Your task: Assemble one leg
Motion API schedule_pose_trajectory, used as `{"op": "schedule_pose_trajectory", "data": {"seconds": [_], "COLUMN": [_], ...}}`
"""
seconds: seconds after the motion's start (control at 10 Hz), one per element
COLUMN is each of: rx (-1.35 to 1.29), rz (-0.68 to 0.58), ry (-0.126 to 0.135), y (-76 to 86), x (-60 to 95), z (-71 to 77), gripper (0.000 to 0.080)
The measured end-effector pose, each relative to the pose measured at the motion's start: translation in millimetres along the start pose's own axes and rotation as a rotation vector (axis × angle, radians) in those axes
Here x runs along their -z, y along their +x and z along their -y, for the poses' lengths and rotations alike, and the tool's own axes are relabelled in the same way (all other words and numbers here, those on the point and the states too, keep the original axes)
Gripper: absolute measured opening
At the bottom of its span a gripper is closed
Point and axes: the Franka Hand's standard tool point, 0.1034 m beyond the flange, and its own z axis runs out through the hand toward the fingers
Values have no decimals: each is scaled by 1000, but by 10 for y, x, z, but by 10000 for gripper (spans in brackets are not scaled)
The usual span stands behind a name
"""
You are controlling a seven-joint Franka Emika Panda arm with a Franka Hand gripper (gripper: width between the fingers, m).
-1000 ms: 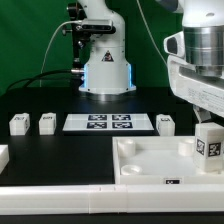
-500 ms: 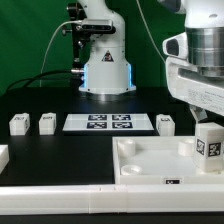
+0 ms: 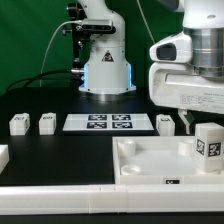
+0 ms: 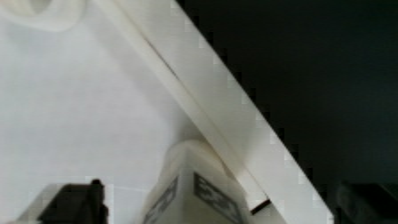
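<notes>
A small white leg with a black-and-white tag stands upright in the near corner of the large white panel, at the exterior view's right. My gripper hangs just above and slightly left of it. In the wrist view the leg sits between my two dark fingertips, with a gap on each side. The gripper is open and holds nothing. Three more legs lie on the black table behind the panel.
The marker board lies flat between the loose legs. The arm's white base stands at the back centre. A white part shows at the left edge. The panel's raised rim runs beside the leg.
My arm has stayed almost in place. The leg in the panel's corner has stayed where it stood.
</notes>
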Motion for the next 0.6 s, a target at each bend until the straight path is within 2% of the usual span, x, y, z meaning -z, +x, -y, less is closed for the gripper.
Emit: {"op": "schedule_pose_trajectory", "data": {"seconds": [0.2,0.4,0.6], "rx": [311,504,732], "rz": [-5,-6,-9], "ry": [-9,-10,-25], "y": [41,40,57], "x": [2,0,6], "z": [-55,-54,-68], "gripper": [648,648,648]}}
